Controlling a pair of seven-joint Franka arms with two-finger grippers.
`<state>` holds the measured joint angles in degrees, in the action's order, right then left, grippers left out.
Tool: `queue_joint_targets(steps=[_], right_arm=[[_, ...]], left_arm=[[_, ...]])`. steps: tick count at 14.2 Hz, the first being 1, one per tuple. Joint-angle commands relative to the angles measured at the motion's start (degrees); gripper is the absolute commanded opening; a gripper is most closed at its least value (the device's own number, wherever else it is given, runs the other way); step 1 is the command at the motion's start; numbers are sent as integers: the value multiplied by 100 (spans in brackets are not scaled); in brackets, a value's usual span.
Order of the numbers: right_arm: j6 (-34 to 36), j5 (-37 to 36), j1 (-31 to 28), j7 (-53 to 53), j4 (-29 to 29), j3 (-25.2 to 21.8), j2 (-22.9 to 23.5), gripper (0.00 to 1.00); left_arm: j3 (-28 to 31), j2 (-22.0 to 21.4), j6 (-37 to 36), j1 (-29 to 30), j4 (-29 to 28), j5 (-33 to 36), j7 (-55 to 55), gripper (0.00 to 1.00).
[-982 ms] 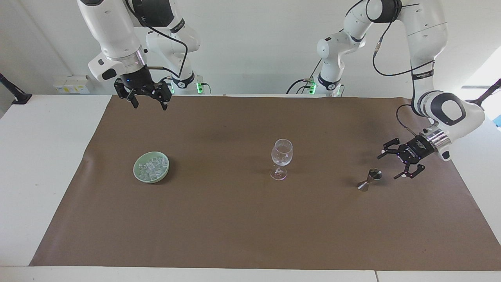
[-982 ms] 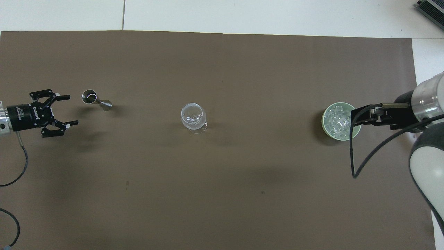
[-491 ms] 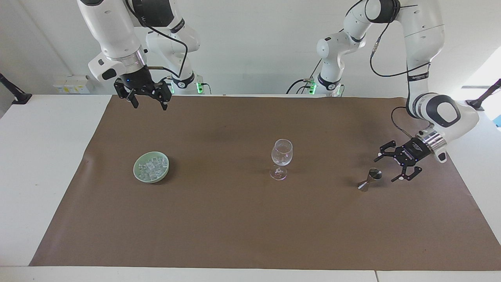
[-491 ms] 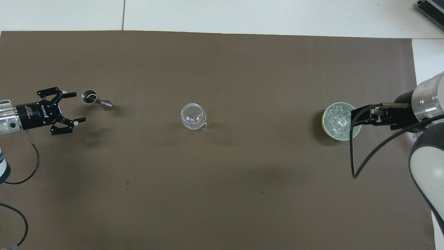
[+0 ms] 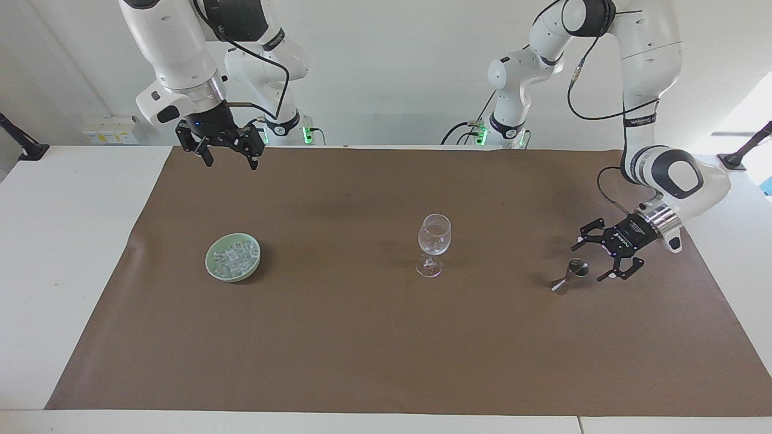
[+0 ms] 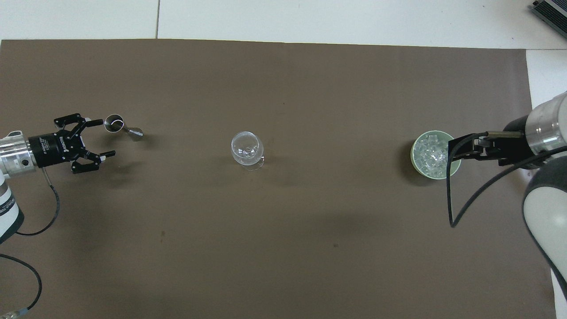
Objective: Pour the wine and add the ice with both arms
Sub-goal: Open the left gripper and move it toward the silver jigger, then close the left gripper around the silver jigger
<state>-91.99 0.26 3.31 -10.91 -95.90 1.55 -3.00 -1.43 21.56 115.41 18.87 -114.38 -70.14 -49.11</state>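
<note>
While the right arm waits, the left gripper [image 5: 596,262] has crept closer to the small metal measuring cup [image 5: 569,276] over the last second — its fingers are spread wide, and the cup's rim now sits just at the mouth of that spread, not yet touched as far as the facing view shows. A second ago a clear gap of brown mat [image 5: 362,349] lay between fingertips and cup; seen from overhead, the left gripper [image 6: 98,140] now has one fingertip almost beside the measuring cup [image 6: 116,124]. The cup stands where it stood, toward the left arm's end of the table.

The right gripper [image 5: 229,160] hangs high over the right arm's end of the mat, its fingers apart and holding nothing — unchanged from earlier. The ice [image 5: 234,257] lies piled in a pale green bowl [image 5: 212,269] toward the right arm's end of the table, untouched. The wine glass [image 5: 434,242] stands upright near the middle of the mat, between bowl and measuring cup, and has not moved.
</note>
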Motion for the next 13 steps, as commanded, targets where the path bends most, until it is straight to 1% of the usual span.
queue_joint_targets(steps=[1, 3, 6, 10, 13], right_arm=[[93, 132, -102, 177, -34, 38, -51, 100], [93, 132, -102, 177, -34, 38, -51, 100], [93, 132, -102, 177, -34, 38, -51, 100], [93, 132, -102, 169, -34, 38, -51, 100], [93, 132, -102, 177, -34, 38, -51, 100]], left_arm=[[37, 85, 131, -138, -76, -315, 244, 100], [37, 85, 131, -243, -76, -639, 305, 100], [37, 94, 139, -358, -102, -939, 464, 100], [37, 102, 218, -411, -155, -984, 516, 100], [46, 102, 262, -481, -234, -1142, 587, 100]])
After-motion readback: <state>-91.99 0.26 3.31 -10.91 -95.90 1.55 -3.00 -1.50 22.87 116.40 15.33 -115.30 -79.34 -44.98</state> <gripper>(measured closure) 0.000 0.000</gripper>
